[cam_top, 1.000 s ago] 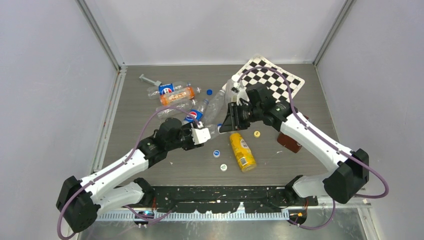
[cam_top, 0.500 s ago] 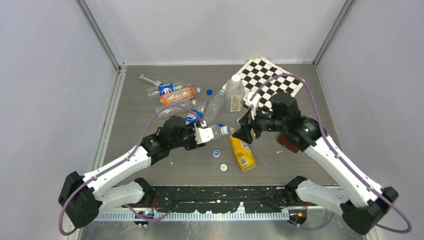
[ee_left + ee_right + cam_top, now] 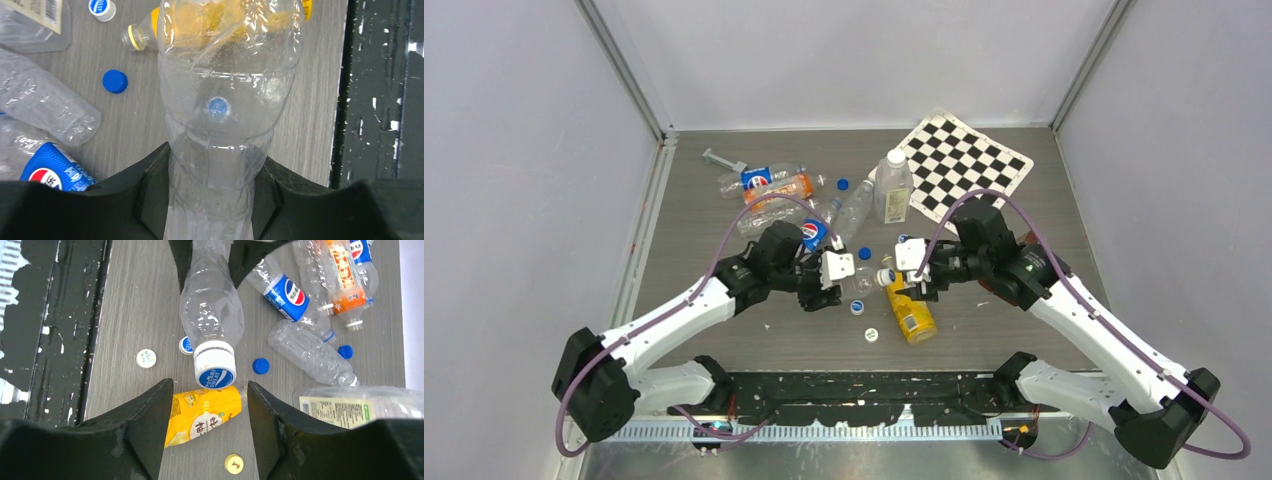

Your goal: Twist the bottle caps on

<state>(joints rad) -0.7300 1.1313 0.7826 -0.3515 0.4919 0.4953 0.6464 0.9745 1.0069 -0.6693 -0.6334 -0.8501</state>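
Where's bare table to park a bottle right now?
Bare: the left strip between the side rail and the Pepsi bottles; the near-right patch between the yellow bottle and the right arm. Crowded: the centre, with loose bottle caps and the left gripper and right gripper at the clear bottle.

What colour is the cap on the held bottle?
The cap is white with a blue top; right wrist view.

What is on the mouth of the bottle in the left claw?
A white cap with a blue top sits on the clear bottle in the left claw. It covers the threads, so how tightly it is screwed cannot be seen.
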